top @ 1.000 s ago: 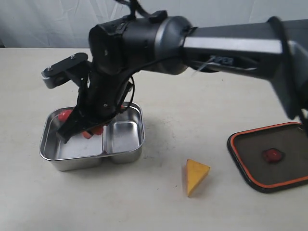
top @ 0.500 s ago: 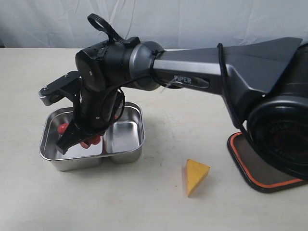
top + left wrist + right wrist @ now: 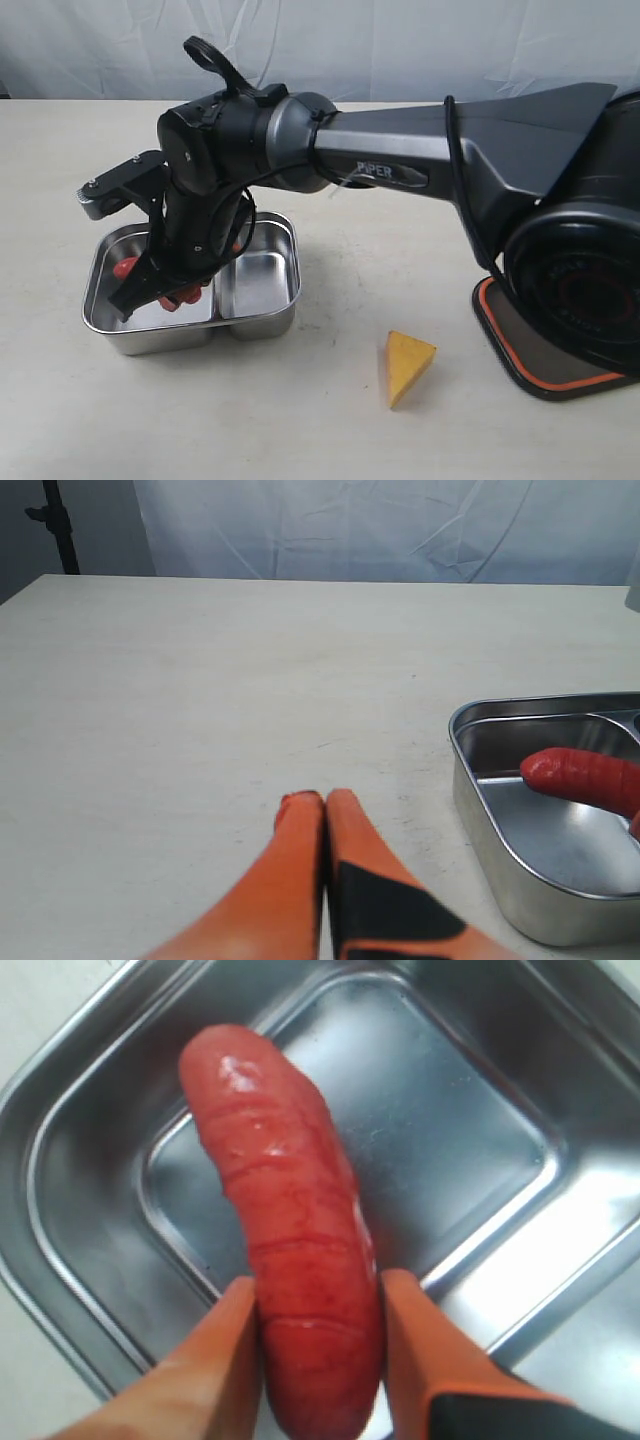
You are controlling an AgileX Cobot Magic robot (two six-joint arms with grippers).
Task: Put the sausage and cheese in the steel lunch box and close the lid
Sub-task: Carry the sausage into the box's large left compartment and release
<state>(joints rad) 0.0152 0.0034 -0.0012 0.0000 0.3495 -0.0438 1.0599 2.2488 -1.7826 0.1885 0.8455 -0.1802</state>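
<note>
The right gripper (image 3: pixel 318 1282) had sunk slightly, gripping the sausage (image 3: pixel 270 1180) in the steel lunch box (image 3: pixel 262 322). The left gripper (image 3: pixel 324 802) was clenched, empty.

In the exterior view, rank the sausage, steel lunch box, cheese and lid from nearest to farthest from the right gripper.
1. sausage, clamped in the right gripper
2. steel lunch box, directly beneath, left
3. cheese, on the table, right of the box
4. lid, far right

"PIPER" on right arm (image 3: pixel 440 150) forearm; no other legible txt.
</note>
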